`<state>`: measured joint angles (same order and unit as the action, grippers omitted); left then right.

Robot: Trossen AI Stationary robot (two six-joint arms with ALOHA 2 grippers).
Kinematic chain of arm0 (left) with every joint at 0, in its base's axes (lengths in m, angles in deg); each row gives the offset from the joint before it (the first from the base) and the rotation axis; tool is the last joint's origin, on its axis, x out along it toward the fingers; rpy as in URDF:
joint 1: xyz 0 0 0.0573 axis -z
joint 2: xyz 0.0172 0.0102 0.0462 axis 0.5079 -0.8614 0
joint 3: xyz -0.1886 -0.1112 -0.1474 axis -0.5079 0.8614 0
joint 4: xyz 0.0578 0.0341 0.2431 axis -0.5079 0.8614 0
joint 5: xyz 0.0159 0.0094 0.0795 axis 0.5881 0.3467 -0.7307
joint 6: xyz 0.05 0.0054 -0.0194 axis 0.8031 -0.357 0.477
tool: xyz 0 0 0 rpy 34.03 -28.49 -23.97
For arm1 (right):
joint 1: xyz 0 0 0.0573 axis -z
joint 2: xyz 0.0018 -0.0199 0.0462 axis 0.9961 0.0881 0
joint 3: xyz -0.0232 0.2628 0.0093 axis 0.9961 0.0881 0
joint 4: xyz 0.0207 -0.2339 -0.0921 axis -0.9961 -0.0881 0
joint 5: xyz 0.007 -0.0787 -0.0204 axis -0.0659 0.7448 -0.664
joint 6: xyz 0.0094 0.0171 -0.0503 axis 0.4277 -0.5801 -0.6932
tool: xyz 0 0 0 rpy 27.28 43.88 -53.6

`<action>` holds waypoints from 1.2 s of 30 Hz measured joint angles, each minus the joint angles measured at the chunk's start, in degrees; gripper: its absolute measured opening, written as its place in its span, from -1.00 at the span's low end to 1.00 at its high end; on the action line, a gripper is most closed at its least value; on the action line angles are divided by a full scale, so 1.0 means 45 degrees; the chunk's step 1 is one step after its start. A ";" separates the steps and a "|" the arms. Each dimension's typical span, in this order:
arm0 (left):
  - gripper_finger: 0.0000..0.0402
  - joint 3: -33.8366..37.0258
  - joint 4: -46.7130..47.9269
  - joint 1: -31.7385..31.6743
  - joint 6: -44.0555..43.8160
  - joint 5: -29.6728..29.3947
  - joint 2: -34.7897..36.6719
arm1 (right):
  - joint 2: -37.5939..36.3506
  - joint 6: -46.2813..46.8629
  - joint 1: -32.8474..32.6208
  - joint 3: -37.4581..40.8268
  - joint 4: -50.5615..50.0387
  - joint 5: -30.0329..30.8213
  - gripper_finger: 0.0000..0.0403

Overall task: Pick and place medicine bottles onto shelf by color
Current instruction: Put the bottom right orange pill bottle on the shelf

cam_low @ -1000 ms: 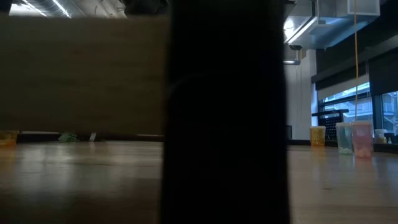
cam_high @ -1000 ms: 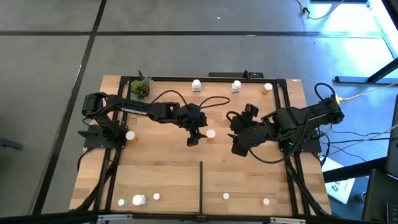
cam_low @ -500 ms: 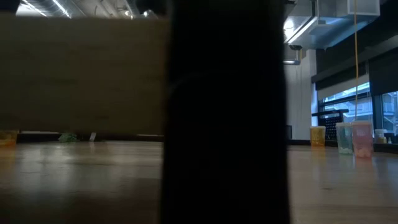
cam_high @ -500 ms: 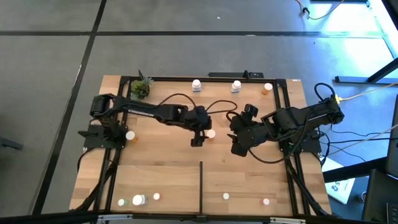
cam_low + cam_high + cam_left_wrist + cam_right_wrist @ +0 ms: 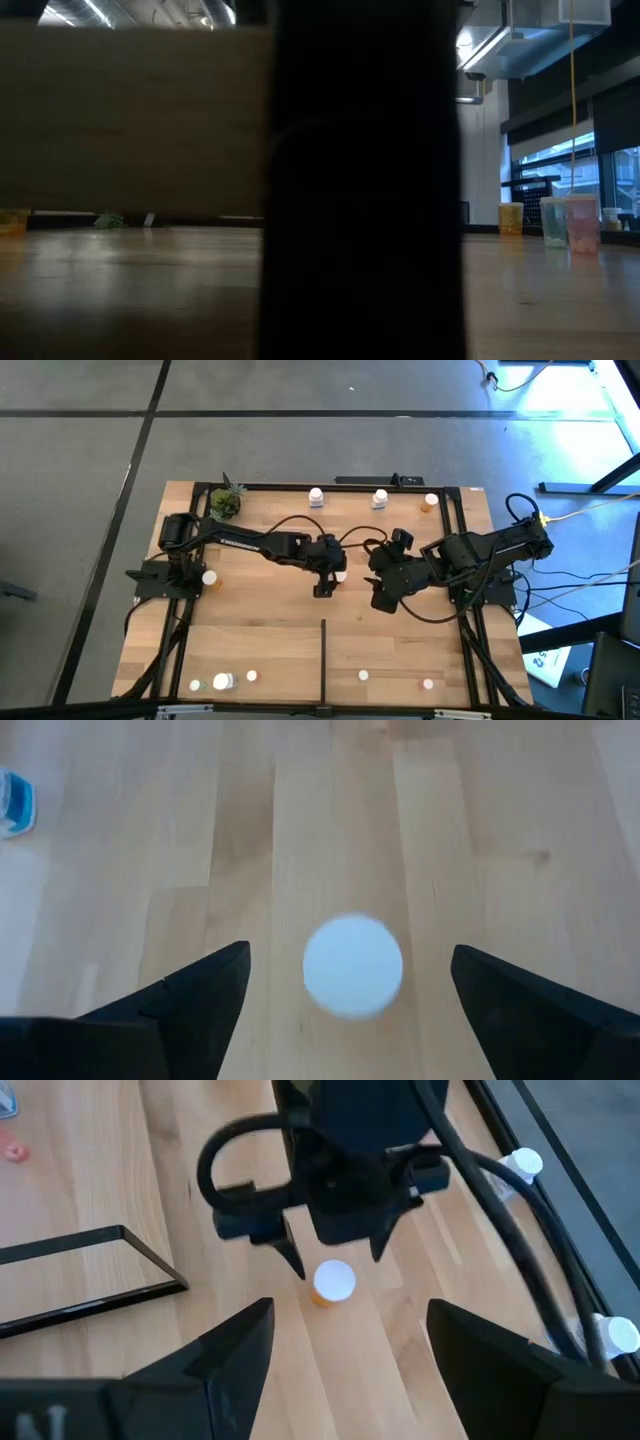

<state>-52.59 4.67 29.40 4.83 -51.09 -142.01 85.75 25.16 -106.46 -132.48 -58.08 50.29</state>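
Observation:
A small bottle with a white cap (image 5: pixel 352 966) and an orange body (image 5: pixel 328 1296) stands upright on the table's light-wood planks (image 5: pixel 260 620), near the middle. My left gripper (image 5: pixel 333 1260) hangs over it, pointing down, open, with one finger on either side of the cap and a gap to each. In the high view my left gripper (image 5: pixel 324 582) partly covers the bottle (image 5: pixel 341 574). My right gripper (image 5: pixel 384 600) is open and empty, just right of the bottle and facing it.
Two white-capped bottles (image 5: pixel 316 496) (image 5: pixel 380 498) and an orange one (image 5: pixel 431 501) stand at the far edge. One bottle (image 5: pixel 210 577) is at the left, and several (image 5: pixel 222 681) are along the near edge. There is also a potted plant (image 5: pixel 226 503) and a black divider strip (image 5: pixel 322 655). A dark object (image 5: pixel 360 180) blocks the low view.
My left gripper has moved toward the table's right edge. It was beside the bottle and is now over it, with its fingers straddling the cap. The bottle has stayed in place, and my right arm has kept still.

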 joint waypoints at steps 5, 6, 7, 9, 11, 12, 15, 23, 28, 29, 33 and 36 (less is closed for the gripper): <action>0.69 0.0059 -0.0314 -0.0083 0.0006 -0.0059 -0.0601 | 0.0000 0.0000 0.0000 0.0000 0.0113 0.0000 0.31; 0.69 0.0058 -0.0313 -0.0108 0.0000 -0.0057 -0.0654 | 0.0000 0.0000 0.0000 0.0000 0.0131 -0.0007 0.31; 0.69 0.0053 -0.0406 -0.0143 0.0000 -0.0058 -0.0748 | 0.0000 0.0000 0.0000 0.0000 0.0176 0.0002 0.31; 0.69 0.0055 -0.0399 -0.0182 -0.0005 -0.0066 -0.0981 | 0.0000 0.0000 0.0000 0.0000 0.0204 -0.0008 0.31; 0.69 0.0068 -0.0453 -0.0199 -0.0005 -0.0079 -0.1106 | 0.0000 0.0000 0.0000 0.0000 0.0241 -0.0001 0.31; 0.69 0.0063 -0.0560 -0.0194 -0.0005 -0.0087 -0.1115 | 0.0000 -0.0002 0.0000 0.0000 0.0262 -0.0003 0.31; 0.69 0.0063 -0.0544 -0.0199 0.0001 -0.0059 -0.1110 | 0.0000 0.0000 0.0000 0.0000 0.0282 0.0002 0.31; 0.69 0.0063 -0.0570 -0.0220 -0.0005 -0.0144 -0.1110 | 0.0000 0.0000 0.0000 0.0000 0.0279 -0.0003 0.31; 0.69 0.0063 -0.0589 -0.0131 0.0002 -0.0155 -0.1110 | 0.0000 0.0000 0.0000 0.0000 0.0277 -0.0002 0.31; 0.69 0.0063 -0.0594 -0.0129 0.0000 -0.0177 -0.1110 | 0.0000 0.0000 0.0000 0.0000 0.0277 -0.0002 0.31; 0.67 0.0063 -0.0604 -0.0078 -0.0292 -0.0250 -0.1110 | 0.0000 0.0000 0.0000 0.0000 0.0277 -0.0003 0.31; 0.65 0.0044 -0.0792 -0.0022 -0.0426 -0.0265 -0.1271 | 0.0000 0.0000 0.0000 0.0000 0.0276 -0.0002 0.31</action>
<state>-52.39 1.10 29.30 2.91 -52.28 -147.73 85.75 25.16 -106.46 -132.48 -56.84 50.28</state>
